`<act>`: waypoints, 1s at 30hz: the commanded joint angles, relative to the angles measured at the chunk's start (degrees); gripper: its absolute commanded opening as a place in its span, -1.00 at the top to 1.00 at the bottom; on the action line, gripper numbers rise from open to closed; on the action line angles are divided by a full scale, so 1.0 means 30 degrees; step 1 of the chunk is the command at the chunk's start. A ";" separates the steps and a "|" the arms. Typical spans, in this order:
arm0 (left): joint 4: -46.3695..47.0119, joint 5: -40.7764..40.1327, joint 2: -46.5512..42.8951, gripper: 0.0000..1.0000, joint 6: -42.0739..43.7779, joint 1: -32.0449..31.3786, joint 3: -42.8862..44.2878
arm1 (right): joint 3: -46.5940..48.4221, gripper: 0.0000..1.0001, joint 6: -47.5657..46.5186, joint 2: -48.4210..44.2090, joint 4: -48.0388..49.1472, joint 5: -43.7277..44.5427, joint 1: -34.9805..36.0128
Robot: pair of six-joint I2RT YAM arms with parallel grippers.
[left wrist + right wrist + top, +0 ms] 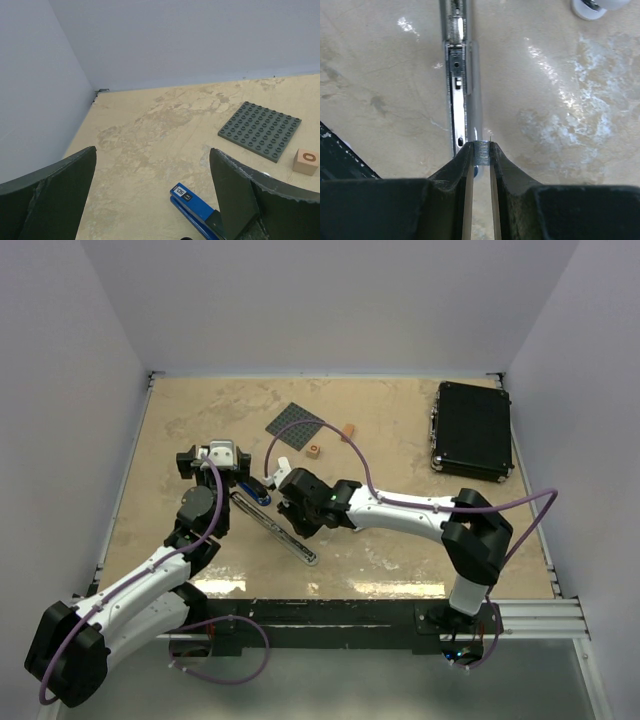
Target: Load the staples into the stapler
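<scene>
The stapler lies hinged open in the middle of the table, its metal staple channel (pixel 288 537) running toward the near edge and its blue top (pixel 256 490) behind it. My right gripper (pixel 288 510) is shut on a short grey strip of staples (pixel 481 154), held just over the near end of the open channel (pixel 456 95). My left gripper (pixel 238 476) is open and empty, well above the table; the blue top (pixel 195 206) lies just inside its right finger (pixel 235 195). A small whitish piece (pixel 285 465), perhaps the staple box, lies behind the stapler.
A grey studded plate (pixel 296 423) and two small orange blocks (pixel 314 451) lie behind the stapler; the plate (pixel 260 131) and one block (pixel 306 162) also show in the left wrist view. A black case (pixel 473 429) sits at the back right. White walls enclose the table.
</scene>
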 commanded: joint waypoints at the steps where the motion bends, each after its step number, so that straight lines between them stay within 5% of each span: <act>1: 0.0939 -0.0328 -0.0246 -1.00 -0.0311 0.0109 0.0247 | -0.0204 0.76 0.0113 -0.0463 0.1509 -0.0020 0.0732; 30: 0.0792 0.0522 -0.0363 -1.00 -0.0546 0.0109 0.0247 | -0.0526 0.78 0.0260 0.1001 0.1949 0.0625 0.1582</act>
